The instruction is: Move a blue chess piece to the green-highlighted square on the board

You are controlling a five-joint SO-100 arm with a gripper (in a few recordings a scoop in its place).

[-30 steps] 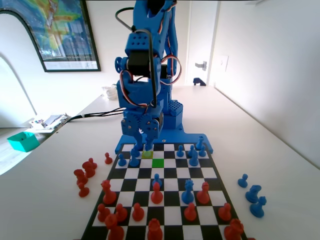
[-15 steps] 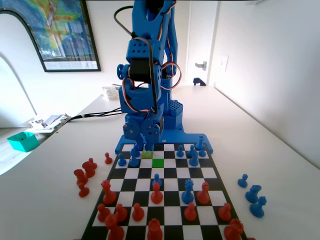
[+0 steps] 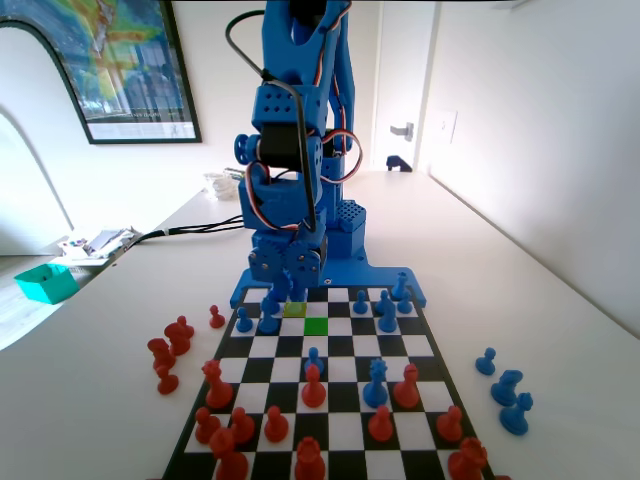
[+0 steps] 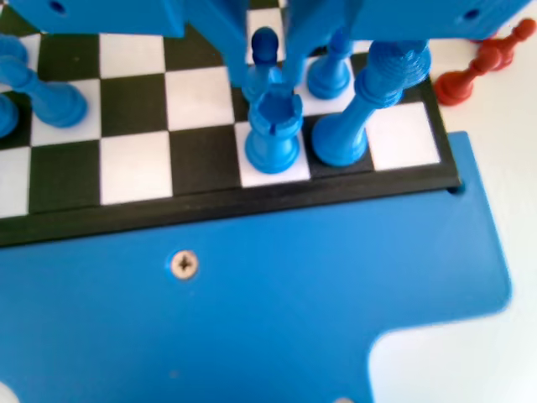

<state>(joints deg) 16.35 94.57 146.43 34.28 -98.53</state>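
Since a second ago the blue two-finger gripper (image 3: pixel 284 285) has lowered slightly at the upper middle of the black-and-white chequered board (image 3: pixel 400 345), its jaws closed around the small blue plastic pawn (image 4: pixel 264 46), left of the bright green-highlighted square (image 3: pixel 316 325), with a blue castle-topped rook (image 4: pixel 273 132) and taller ridged blue piece (image 4: pixel 366 96) crowding close below in the wrist view.

A white table (image 3: pixel 560 330) carries the board (image 3: pixel 330 385), with loose red pieces (image 3: pixel 170 350) left and blue pieces (image 3: pixel 508 385) right of it.

Bright daylight, washed-out white walls; wrist view soft and blurred at close range.
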